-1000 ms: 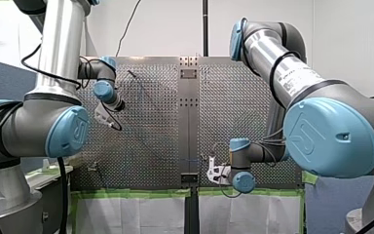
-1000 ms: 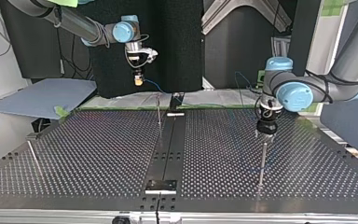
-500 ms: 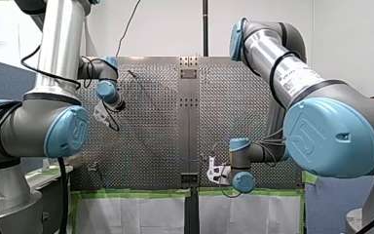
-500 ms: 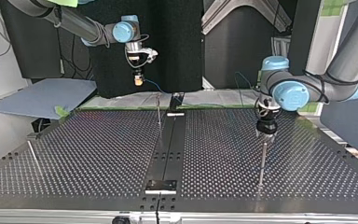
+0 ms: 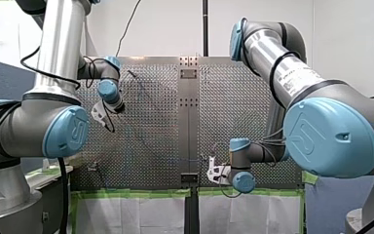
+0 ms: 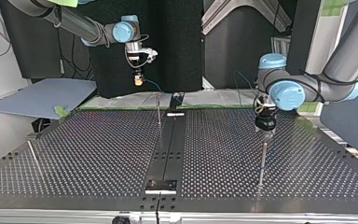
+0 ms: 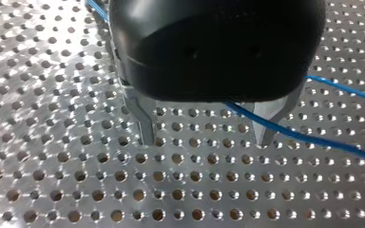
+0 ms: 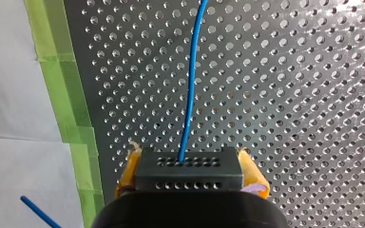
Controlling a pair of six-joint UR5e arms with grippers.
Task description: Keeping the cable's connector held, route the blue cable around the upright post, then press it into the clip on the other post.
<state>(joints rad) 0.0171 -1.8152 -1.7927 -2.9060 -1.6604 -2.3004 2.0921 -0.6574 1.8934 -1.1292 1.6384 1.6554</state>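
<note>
Between the yellow pads (image 8: pixel 251 172) of the right gripper (image 8: pixel 190 157) you see the black connector (image 8: pixel 189 176) clamped, its blue cable (image 8: pixel 190 80) running ahead over the table (image 8: pixel 290 95) (the left gripper (image 7: pixel 204 140) has its metal fingers (image 7: pixel 145 126) apart, empty, cable seemingly brushing one).

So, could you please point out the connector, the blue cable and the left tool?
connector (image 8: pixel 189 173), right wrist view, middle of its black face.
blue cable (image 8: pixel 190 80), right wrist view, straight run ahead of the connector.
left tool (image 7: pixel 204 141), left wrist view, midway between its metal fingertips.

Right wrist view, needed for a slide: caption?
Right gripper holds the black connector; blue cable runs ahead over perforated table.
</note>
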